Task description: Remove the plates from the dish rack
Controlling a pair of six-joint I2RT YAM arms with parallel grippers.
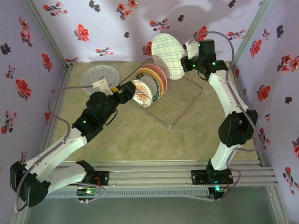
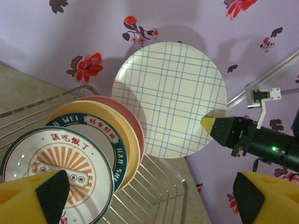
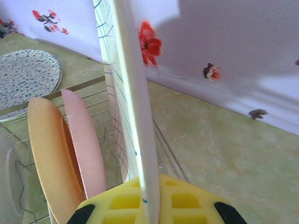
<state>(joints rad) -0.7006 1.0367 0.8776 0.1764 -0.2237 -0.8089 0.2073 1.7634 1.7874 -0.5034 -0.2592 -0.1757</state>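
Yellow pads of my right end effector (image 3: 152, 207) grip the grid plate (image 3: 133, 116) by its rim, held above the dish rack (image 1: 182, 105) at one o'clock. Next I'd carry it to bare tabletop (image 1: 131, 140). Meanwhile my left end effector (image 2: 149, 193) gapes beside the racked sunburst plate (image 2: 51, 163).

table (image 1: 140, 140): olive-green | on it: dish rack (image 1: 187, 100), speckled plate (image 1: 99, 76)

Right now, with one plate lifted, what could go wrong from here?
1. The right gripper pinches the grid plate only at its rim, on edge above the dish rack; it could pivot or slip out.
2. The open left gripper sits close to the sunburst plate; a nudge might tip it against the green-rimmed plate.
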